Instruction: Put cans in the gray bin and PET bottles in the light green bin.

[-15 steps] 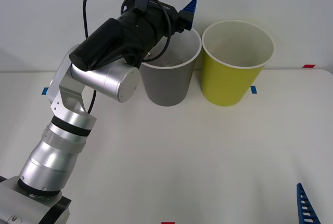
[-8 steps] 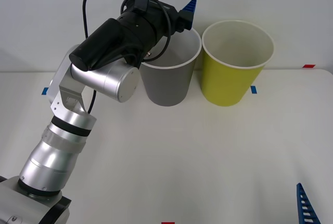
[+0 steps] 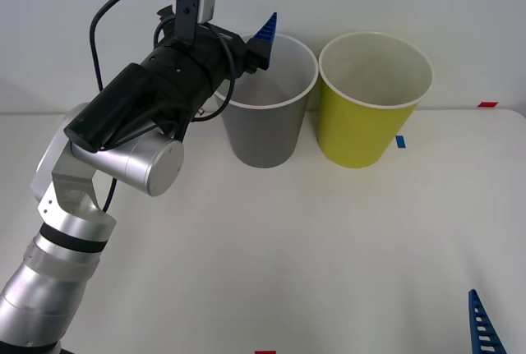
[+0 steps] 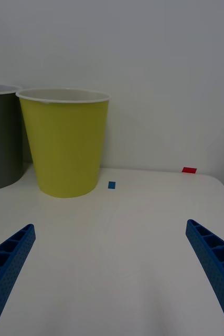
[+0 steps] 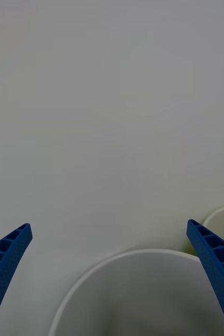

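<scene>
Left claw (image 3: 265, 34) retreated, spread above gray bin (image 3: 265, 128).

**Room and Surroundings: White Table Against a Plain Wall**

The table (image 3: 329, 239) has a smooth, matt white top with no visible seams or stains. Its far edge meets a plain, pale grey-white wall (image 3: 411, 1), which carries no fixtures, windows or markings. A faint horizontal line marks the junction of table and wall.

Small tape markers lie flat on the tabletop: a blue tape square (image 3: 400, 141) toward the right, another blue tape piece (image 3: 71, 144) near the left edge, a red tape strip (image 3: 488, 104) at the far right by the wall, and a red tape mark (image 3: 265, 352) at the near edge.

Lighting is even and diffuse, casting soft shadows on the tabletop.
</scene>
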